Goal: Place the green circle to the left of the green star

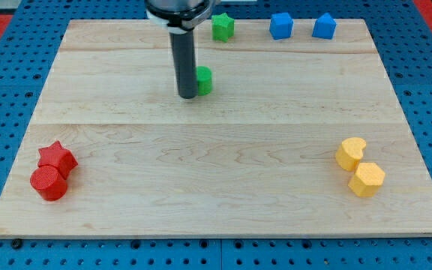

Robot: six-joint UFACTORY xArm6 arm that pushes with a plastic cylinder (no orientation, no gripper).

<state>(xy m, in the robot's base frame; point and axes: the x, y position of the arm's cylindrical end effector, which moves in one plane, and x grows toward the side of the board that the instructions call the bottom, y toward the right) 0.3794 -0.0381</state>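
Note:
The green circle (204,79) lies in the upper middle of the wooden board (216,202), partly hidden by my rod. My tip (187,96) rests on the board just left of the green circle, touching or nearly touching it. The green star (223,27) sits near the board's top edge, above and slightly right of the circle.
Two blue blocks (280,25) (323,27) sit at the top right. A red star (57,158) and a red circle (49,183) touch at the bottom left. A yellow heart (351,154) and a yellow hexagon (367,179) sit at the right.

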